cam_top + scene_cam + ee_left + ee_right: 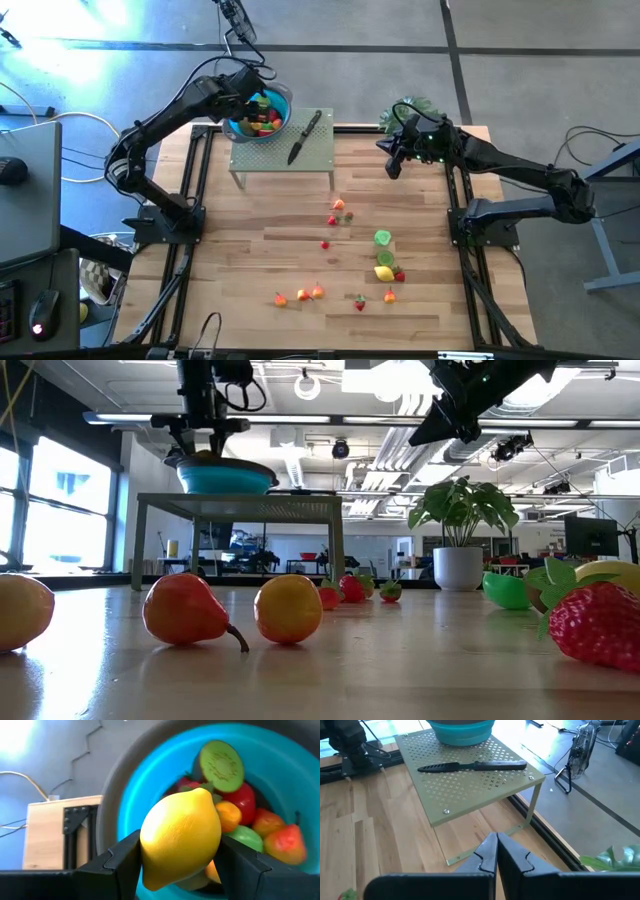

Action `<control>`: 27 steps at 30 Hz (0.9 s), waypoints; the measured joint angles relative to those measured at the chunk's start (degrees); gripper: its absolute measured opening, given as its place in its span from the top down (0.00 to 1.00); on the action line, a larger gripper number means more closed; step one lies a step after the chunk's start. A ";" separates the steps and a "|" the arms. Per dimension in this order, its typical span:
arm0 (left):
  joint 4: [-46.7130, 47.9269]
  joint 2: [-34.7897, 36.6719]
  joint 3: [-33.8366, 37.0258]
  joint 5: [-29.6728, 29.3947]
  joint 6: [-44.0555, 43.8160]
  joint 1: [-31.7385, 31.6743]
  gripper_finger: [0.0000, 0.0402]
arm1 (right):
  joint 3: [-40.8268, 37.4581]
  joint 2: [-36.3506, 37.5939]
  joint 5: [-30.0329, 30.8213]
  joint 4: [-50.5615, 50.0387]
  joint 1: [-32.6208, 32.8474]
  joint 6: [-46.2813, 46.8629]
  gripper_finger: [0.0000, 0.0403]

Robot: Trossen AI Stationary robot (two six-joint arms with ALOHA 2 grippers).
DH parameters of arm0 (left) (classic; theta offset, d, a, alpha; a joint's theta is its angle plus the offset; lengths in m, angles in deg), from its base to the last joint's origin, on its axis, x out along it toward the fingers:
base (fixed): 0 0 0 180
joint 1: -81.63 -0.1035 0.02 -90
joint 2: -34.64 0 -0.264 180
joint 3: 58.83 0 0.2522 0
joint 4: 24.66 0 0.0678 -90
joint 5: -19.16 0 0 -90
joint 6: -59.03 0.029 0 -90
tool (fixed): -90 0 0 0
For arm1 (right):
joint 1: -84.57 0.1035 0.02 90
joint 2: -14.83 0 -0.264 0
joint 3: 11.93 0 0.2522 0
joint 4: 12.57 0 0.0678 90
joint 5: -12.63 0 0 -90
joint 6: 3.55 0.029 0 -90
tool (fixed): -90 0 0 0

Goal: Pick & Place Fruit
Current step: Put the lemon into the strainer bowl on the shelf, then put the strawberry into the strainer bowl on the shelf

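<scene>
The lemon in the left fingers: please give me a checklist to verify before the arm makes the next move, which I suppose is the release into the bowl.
1. Lemon held between both left fingers: ok.
2. Left gripper is over the blue bowl, not outside its rim: ok in the high view.
3. Room in the bowl: it already holds a kiwi half and other fruit; they leave a bare wall, so probably ok.
4. Bowl stands level on the green perforated stand: ok in the low view.
5. Knife lies beside the bowl, apart from it: ok.
6. Right gripper shut, empty, far from the bowl: ok.
</scene>
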 joint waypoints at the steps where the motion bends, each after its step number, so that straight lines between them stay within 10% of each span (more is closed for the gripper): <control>1: 0.15 -0.02 0.00 -0.75 -0.04 -0.01 0.48 | 0.00 0.00 0.00 0.00 0.00 -0.01 0.99; 27: -0.08 -0.39 1.18 -2.02 -0.10 0.00 0.27 | 0.00 0.00 -0.28 -0.04 0.07 -0.21 0.99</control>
